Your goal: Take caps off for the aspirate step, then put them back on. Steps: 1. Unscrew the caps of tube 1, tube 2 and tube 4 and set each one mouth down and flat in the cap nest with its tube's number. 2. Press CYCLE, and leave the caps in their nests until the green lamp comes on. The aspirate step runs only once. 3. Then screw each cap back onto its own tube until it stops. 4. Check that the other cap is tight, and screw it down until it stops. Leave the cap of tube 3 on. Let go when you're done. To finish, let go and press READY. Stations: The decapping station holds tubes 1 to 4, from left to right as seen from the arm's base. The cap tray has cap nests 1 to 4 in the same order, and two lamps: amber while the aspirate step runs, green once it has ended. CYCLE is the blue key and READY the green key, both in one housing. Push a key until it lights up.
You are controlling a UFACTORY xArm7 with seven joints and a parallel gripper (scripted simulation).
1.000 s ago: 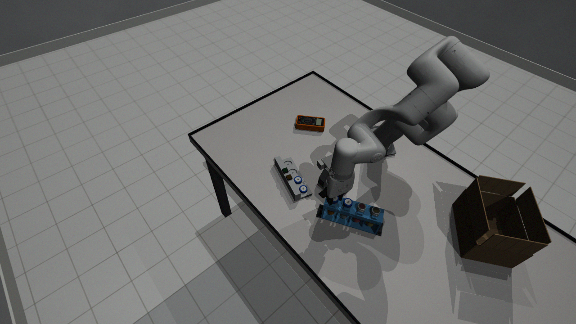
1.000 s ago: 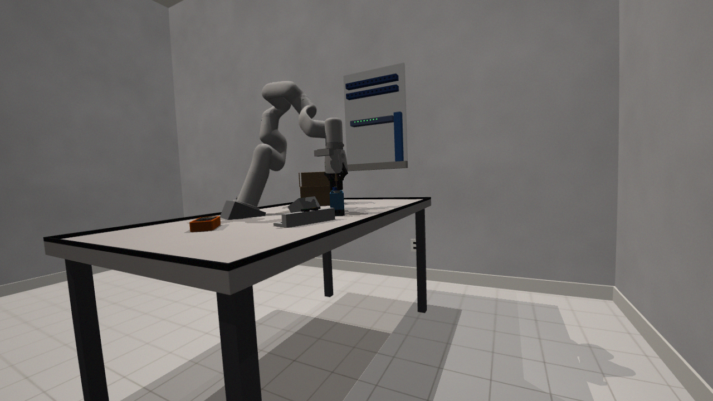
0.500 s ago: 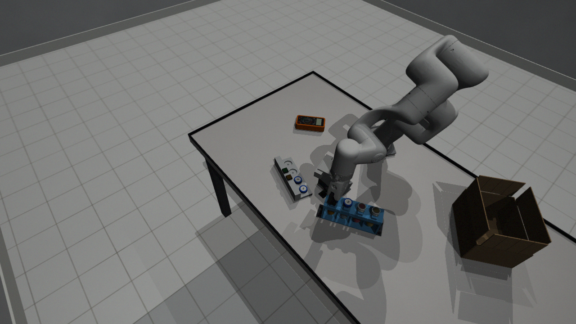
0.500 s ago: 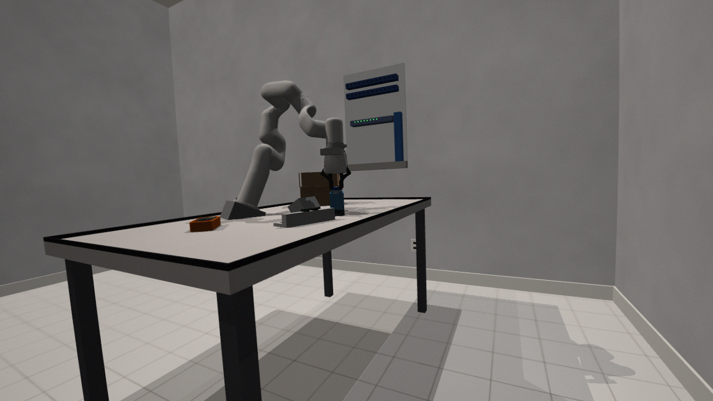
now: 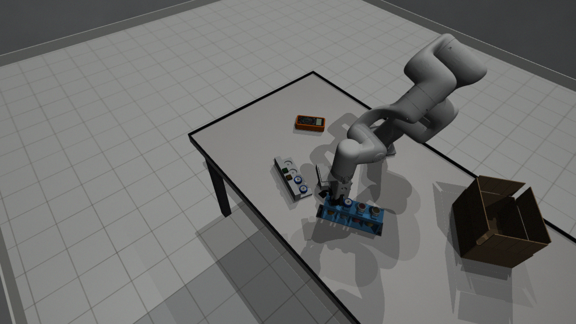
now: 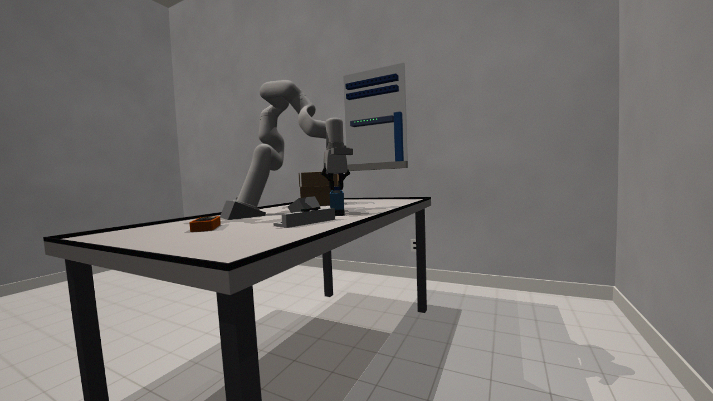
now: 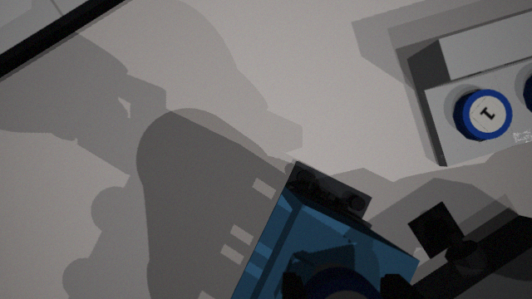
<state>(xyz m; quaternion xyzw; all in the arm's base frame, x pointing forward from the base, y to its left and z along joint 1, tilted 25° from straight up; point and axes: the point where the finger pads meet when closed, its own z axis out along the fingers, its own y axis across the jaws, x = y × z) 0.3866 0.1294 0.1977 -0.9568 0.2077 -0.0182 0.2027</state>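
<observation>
The blue decapping station (image 5: 350,220) (image 6: 337,201) (image 7: 324,232) stands near the table's front edge. My gripper (image 5: 335,200) (image 6: 337,185) (image 7: 342,291) points straight down over its end tube and is shut on that tube's blue cap (image 7: 332,282). The tube beside it wears a blue cap (image 5: 348,202). The other two tubes (image 5: 361,207) (image 5: 375,210) stand open. The grey cap tray (image 5: 290,189) (image 6: 304,218) (image 7: 440,137) holds two blue caps (image 5: 297,180) (image 5: 303,188). The end one, marked 1 (image 7: 484,114), lies flat in its nest.
The dark key housing (image 7: 499,245) (image 6: 304,203) sits close beside the station and the tray. An orange multimeter (image 5: 309,123) (image 6: 204,223) lies farther back. An open cardboard box (image 5: 499,221) (image 6: 313,185) stands at the far end of the table. The table's black edge (image 7: 54,31) runs nearby.
</observation>
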